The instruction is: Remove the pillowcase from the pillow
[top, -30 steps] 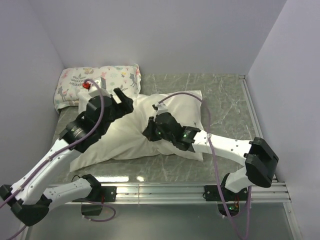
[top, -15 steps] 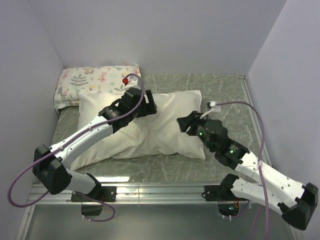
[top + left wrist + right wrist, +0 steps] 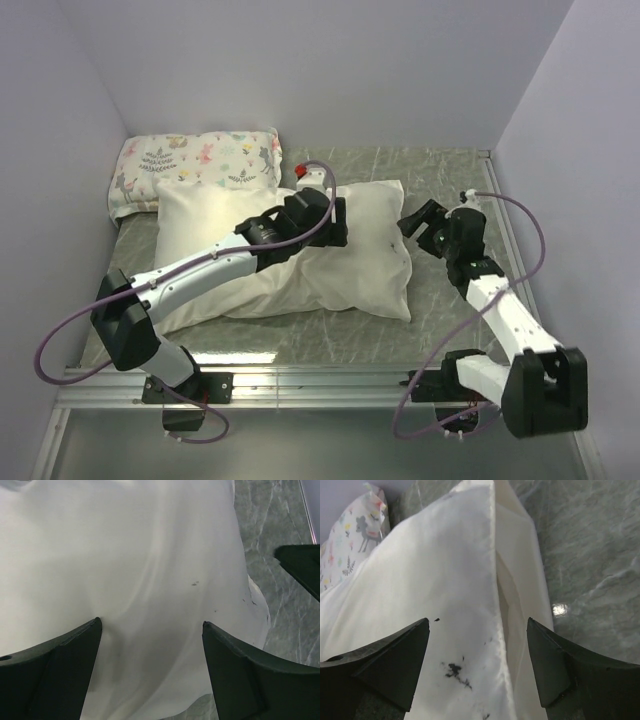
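Cream, faintly glossy pillowcase [image 3: 350, 280], softly creased, dark smudges near its open right end; left gripper [image 3: 336, 224] and right gripper [image 3: 413, 222] both spread wide, holding nothing

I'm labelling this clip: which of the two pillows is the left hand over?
The large plain cream-ivory cased pillow mid-table; the left hand is over its right half. The smaller pillow printed with animals and leaves lies behind, in the back-left corner.

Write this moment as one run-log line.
left gripper: open, above pillowcase middle | right gripper: open, at pillowcase's right end | pillowcase: not yet removed
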